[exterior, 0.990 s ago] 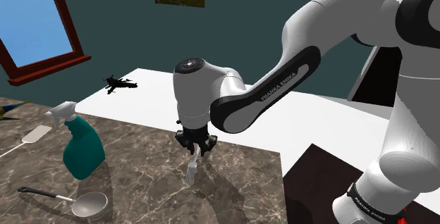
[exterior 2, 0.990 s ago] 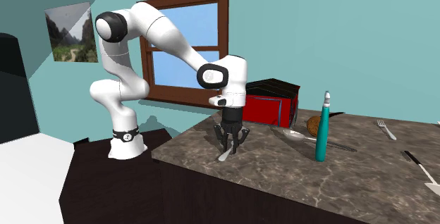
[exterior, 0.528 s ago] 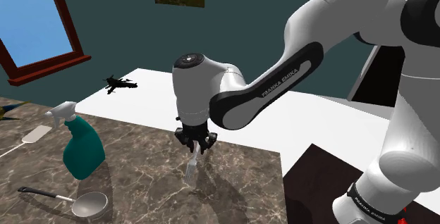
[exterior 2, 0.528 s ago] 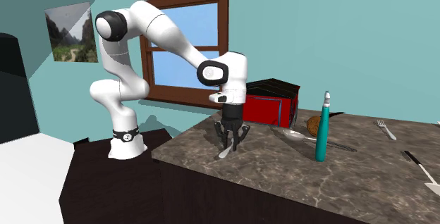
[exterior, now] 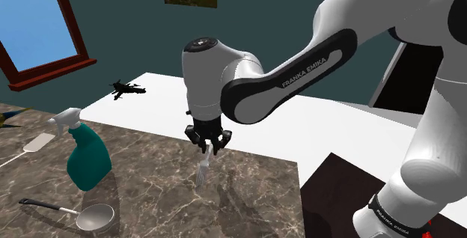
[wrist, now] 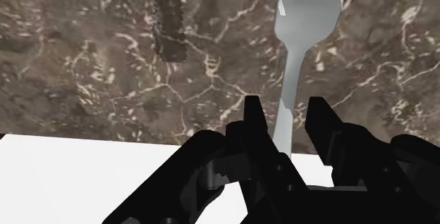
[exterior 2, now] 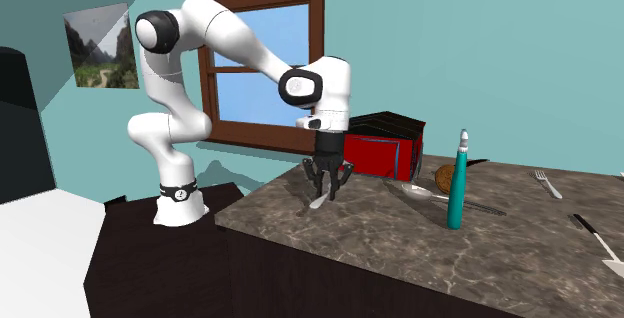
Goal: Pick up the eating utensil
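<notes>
The black gripper is clamped on the handle of a pale, smooth fork. The fork hangs tines down over the dark, veined marble countertop, near its edge against a flat white surface. A teal spray bottle and a round-bowled ladle sit well apart from it, with bare marble between.

Dark brown marbled counter, teal wall behind the counter, red-brown framed window showing blue sky above the counter's far end, landscape picture beyond the counter, white surface adjoining the counter.
</notes>
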`<state>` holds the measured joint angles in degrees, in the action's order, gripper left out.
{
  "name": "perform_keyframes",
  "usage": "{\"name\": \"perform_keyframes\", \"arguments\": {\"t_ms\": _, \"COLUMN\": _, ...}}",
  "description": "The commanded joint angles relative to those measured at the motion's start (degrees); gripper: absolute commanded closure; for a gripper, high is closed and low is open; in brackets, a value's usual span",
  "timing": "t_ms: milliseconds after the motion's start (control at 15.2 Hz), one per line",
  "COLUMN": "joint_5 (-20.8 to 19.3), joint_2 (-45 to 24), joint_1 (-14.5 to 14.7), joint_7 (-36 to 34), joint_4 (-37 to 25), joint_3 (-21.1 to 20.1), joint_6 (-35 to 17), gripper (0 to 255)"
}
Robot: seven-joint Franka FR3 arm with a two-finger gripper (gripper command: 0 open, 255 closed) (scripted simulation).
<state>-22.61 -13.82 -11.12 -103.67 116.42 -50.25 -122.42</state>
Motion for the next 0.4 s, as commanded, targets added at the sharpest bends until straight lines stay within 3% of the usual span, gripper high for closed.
{"name": "perform_keyframes", "arguments": {"t_ms": 0, "joint_5": 1.1, "joint_2": 0.9, "joint_1": -0.3, "joint_7": 0.8, "joint_4": -0.8, "joint_3": -0.5, "joint_6": 1.3, "gripper": 255}}
{"name": "perform_keyframes", "arguments": {"t_ms": 330, "joint_5": 2.8, "joint_2": 2.4, "joint_1": -0.9, "joint_7": 2.1, "joint_4": -1.9, "joint_3": -1.0, "joint_6": 3.1, "gripper": 255}}
